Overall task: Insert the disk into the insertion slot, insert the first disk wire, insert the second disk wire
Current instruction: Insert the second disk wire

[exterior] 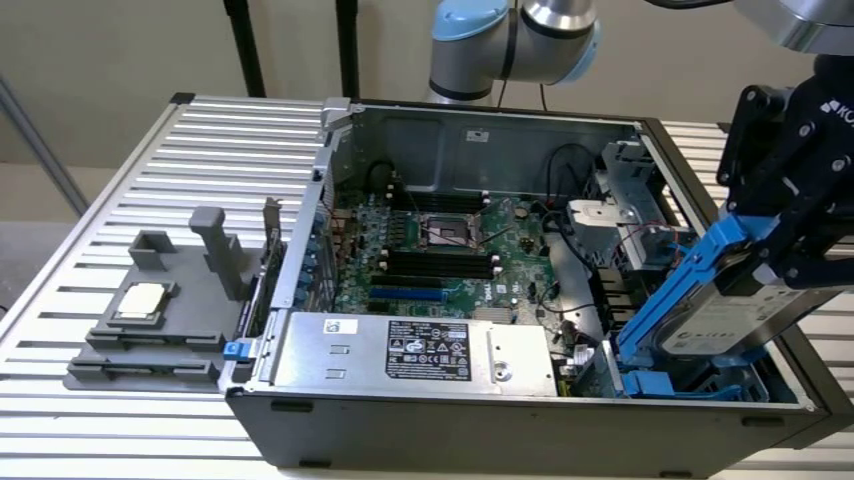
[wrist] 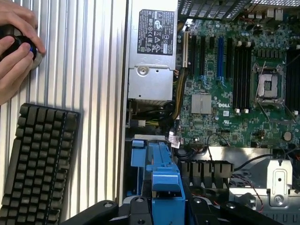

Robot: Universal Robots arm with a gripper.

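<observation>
My black gripper [exterior: 787, 250] is shut on the disk [exterior: 727, 322], a silver drive with a white label clipped in a bright blue frame [exterior: 681, 280]. The disk hangs tilted over the exterior view's right end of the open computer case. Its lower end sits just above the insertion slot [exterior: 667, 385], a dark cage bay with blue rails at the case's near right corner. In the wrist view the blue frame [wrist: 166, 187] runs out from between my black fingers [wrist: 137, 206], and a blue tab of the cage [wrist: 139, 152] lies just beyond it. Disk wires cannot be told apart among the cables.
A silver power-supply box [exterior: 414, 350] with a black label lies beside the cage. The green motherboard [exterior: 441, 250] fills the case floor. A grey fixture [exterior: 147, 310] stands on the slatted table. A black keyboard [wrist: 37, 164] and a person's hand [wrist: 16, 47] are beside the case.
</observation>
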